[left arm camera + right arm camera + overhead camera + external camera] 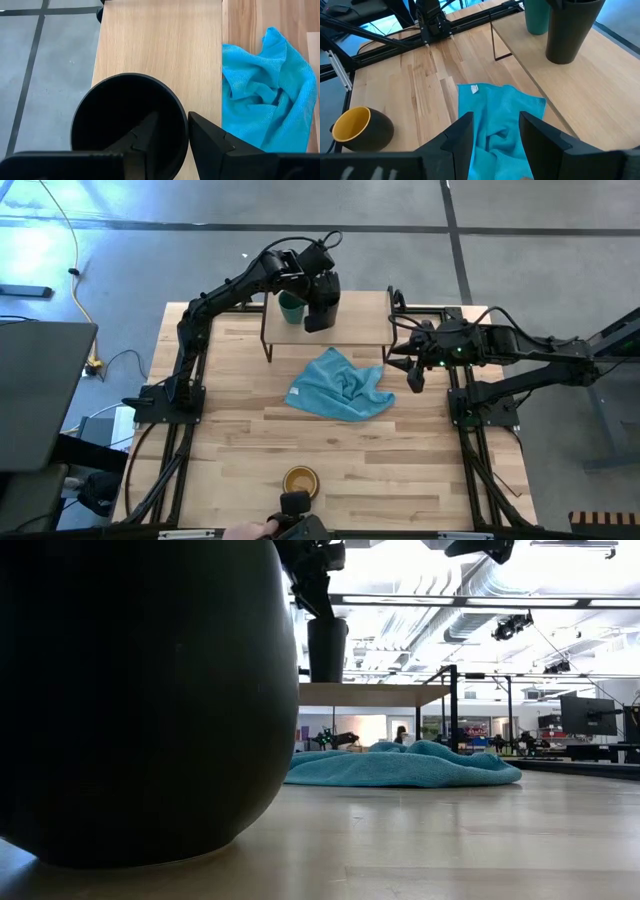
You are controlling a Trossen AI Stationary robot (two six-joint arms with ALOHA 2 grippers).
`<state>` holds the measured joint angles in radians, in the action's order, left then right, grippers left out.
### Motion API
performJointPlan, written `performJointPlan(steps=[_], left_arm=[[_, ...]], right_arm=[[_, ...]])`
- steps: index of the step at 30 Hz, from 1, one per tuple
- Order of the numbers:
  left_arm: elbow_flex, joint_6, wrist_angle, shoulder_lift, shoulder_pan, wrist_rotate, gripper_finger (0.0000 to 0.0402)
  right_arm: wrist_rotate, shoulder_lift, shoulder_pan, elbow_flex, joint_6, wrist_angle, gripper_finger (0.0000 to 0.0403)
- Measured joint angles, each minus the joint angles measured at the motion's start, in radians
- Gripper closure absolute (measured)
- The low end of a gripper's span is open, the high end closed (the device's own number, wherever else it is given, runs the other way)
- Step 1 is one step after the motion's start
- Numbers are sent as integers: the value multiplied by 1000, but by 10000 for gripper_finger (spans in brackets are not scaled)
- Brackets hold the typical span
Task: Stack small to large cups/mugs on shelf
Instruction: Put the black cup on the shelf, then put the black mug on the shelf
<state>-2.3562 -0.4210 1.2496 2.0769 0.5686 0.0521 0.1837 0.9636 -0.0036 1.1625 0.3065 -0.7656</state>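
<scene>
The rigid, smooth black cup [129, 120] is gripped by its rim in the left pincer [170, 142]; the right pincer [495, 132] is held released.

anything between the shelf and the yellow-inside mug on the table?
Yes: the crumpled blue cloth lies between the shelf and the mug, with bare tabletop nearer the mug. High view shows it.

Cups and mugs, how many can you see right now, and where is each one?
3. The teal cup stands on the shelf. The black cup is beside it on the shelf, its rim pinched in the left gripper. The yellow-lined mug sits on the table's near edge.
</scene>
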Motion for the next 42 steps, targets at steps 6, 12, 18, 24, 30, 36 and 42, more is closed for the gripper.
performJointPlan(steps=[6,12,18,24,30,36,42], left_arm=[[0,0,0,0,-6,0,308],[0,-6,-41,-9,-14,-1,308],[-1,-13,-66,-29,-13,-1,308],[0,-20,-71,-90,-28,-32,307],[0,-20,-81,-221,-35,-67,307],[0,30,-88,-380,-35,-63,307],[0,89,-83,-483,-32,-23,307]], right_arm=[[0,0,0,0,0,-5,253],[0,0,0,0,-12,-5,253],[0,0,0,0,-17,-5,253],[0,0,0,0,-27,-6,253],[1,0,-3,0,-46,-6,253],[1,0,-3,0,-56,-1,253],[13,0,-3,0,-54,14,253]])
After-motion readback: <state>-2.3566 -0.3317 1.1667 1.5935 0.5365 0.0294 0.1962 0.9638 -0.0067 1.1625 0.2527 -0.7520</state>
